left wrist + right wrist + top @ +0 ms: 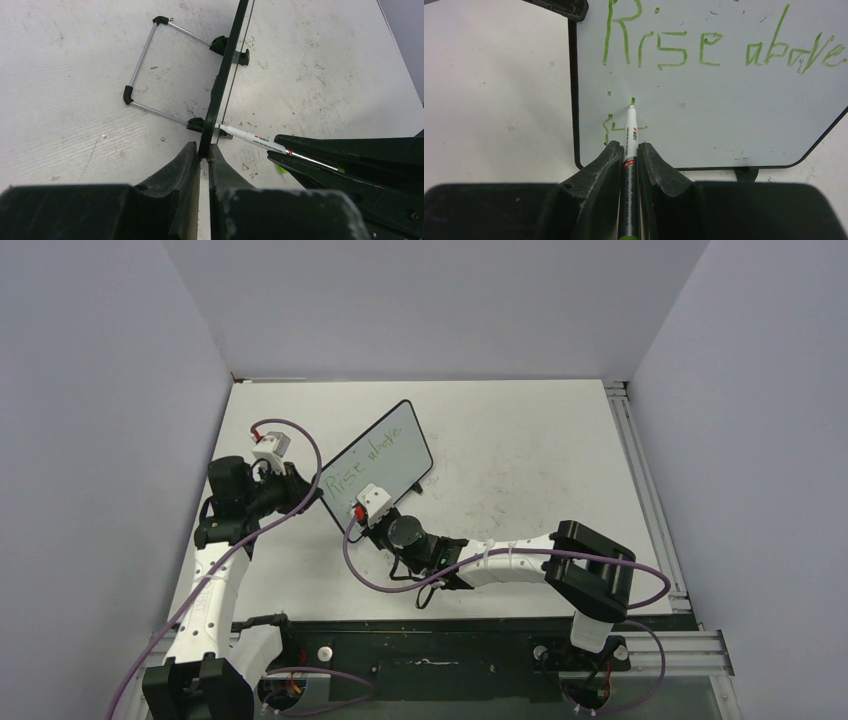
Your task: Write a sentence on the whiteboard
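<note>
Whiteboard [385, 455] stands on tabletop [520, 440]. Left gripper [204, 152] pinched tight on whiteboard's side edge. Right gripper [629, 150] clamps marker [630, 125], tip at whiteboard face, below sentence [719, 50] "Rise above".

Bright, even, diffuse light; soft shadows on table [520, 440]. Wrist cams: foregrnd blurry, sentence [709, 50] sharp.

One whiteboard [385, 462], one marker [630, 131] (green), two arms [208, 592] [505, 565]
</note>
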Action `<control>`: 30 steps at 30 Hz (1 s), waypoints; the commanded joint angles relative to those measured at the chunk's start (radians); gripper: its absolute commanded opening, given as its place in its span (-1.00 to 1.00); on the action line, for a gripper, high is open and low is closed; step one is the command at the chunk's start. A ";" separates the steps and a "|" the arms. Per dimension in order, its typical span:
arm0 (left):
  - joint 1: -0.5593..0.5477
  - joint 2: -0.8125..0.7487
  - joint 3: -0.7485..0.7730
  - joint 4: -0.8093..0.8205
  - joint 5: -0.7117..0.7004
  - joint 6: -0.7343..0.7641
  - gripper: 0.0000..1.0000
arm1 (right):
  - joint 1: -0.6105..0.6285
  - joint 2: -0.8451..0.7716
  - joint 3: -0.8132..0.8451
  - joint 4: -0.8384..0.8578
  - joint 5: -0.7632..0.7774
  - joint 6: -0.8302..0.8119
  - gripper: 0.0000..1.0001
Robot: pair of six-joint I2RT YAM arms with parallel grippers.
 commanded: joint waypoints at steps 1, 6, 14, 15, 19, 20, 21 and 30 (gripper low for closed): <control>-0.004 -0.014 0.039 0.028 0.029 -0.010 -1.00 | 0.006 0.006 -0.001 0.003 -0.003 0.015 -0.89; -0.005 -0.014 0.040 0.028 0.029 -0.010 -1.00 | 0.006 0.011 -0.013 -0.003 0.001 0.043 -0.89; -0.005 -0.014 0.039 0.028 0.029 -0.010 -1.00 | 0.008 0.021 -0.025 -0.011 0.004 0.053 -0.89; -0.005 -0.013 0.040 0.028 0.029 -0.010 -1.00 | 0.008 0.023 -0.027 -0.012 0.005 0.055 -0.89; -0.004 -0.012 0.040 0.028 0.029 -0.010 -1.00 | 0.008 0.027 -0.036 -0.016 0.006 0.060 -0.89; -0.005 -0.012 0.040 0.028 0.029 -0.010 -1.00 | 0.008 0.028 -0.038 -0.016 0.007 0.060 -0.89; -0.004 -0.012 0.040 0.028 0.029 -0.010 -1.00 | 0.008 0.028 -0.040 -0.017 0.007 0.061 -0.89; -0.004 -0.011 0.039 0.030 0.031 -0.010 -1.00 | 0.008 0.040 -0.047 -0.017 0.013 0.064 -0.89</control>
